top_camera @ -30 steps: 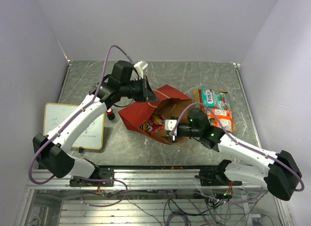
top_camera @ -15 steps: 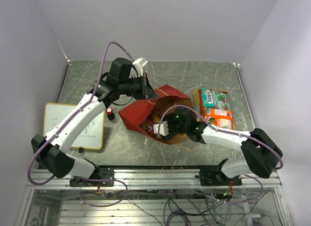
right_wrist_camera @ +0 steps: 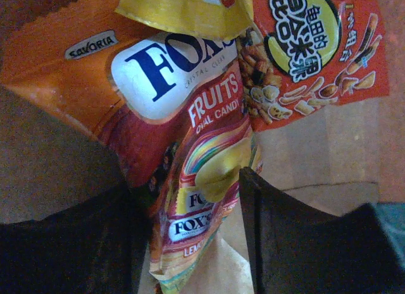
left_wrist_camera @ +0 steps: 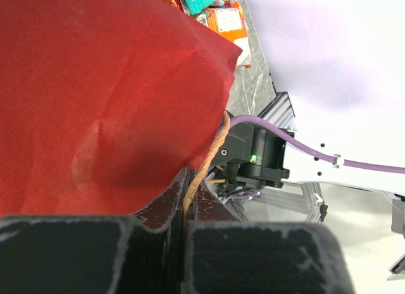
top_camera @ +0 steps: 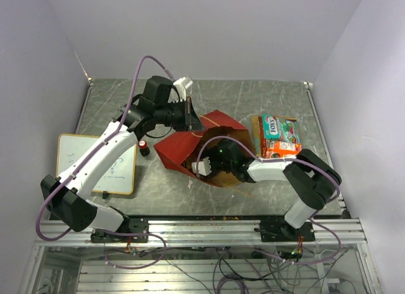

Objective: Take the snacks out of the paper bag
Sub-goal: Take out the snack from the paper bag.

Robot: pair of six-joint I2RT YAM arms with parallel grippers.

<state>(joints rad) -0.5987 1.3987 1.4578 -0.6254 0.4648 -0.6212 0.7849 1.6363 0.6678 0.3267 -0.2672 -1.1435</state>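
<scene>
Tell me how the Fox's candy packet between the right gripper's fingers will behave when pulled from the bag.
The Fox's packet looks like thin glossy film, so it will probably flop and crumple, not stay flat. Its sheen suggests it could slip from the right gripper. A yellow packet lies over its top, so that may drag along.

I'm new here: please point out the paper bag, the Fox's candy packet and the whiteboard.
paper bag (top_camera: pixel 174 148), top view, red outer side.
Fox's candy packet (right_wrist_camera: pixel 202 142), right wrist view, printed front.
whiteboard (top_camera: pixel 74 153), top view, white face.
</scene>
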